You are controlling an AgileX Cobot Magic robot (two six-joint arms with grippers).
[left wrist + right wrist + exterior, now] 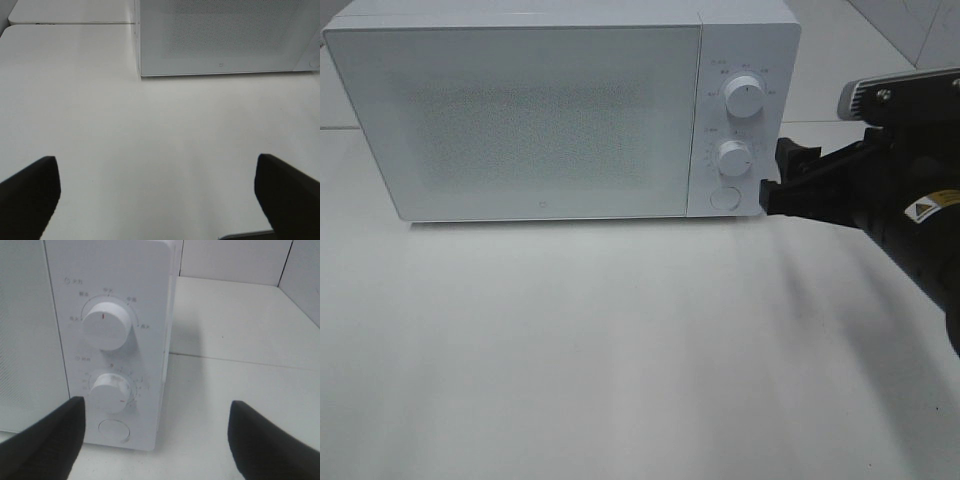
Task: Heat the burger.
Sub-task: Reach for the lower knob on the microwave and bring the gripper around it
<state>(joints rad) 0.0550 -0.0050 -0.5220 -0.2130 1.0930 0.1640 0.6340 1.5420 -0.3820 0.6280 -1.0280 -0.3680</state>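
Right tool point(778, 172) open by shut microwave point(520, 110), left tool point(155, 170) open over worktop point(100, 115); prob. timer step, next: centre on lower knob point(733, 158), grip, turn.

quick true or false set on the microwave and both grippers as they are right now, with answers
1. The microwave has its door shut. True.
2. The right gripper is clamped on the upper knob. False: it is open and holds nothing, near the panel's right edge by the lower knob.
3. A burger sits on the table in front of the microwave. False: no burger shows in any view.
4. The left gripper is open above the table. True.
5. The control panel has three knobs. False: it has two knobs, with a round button below them.
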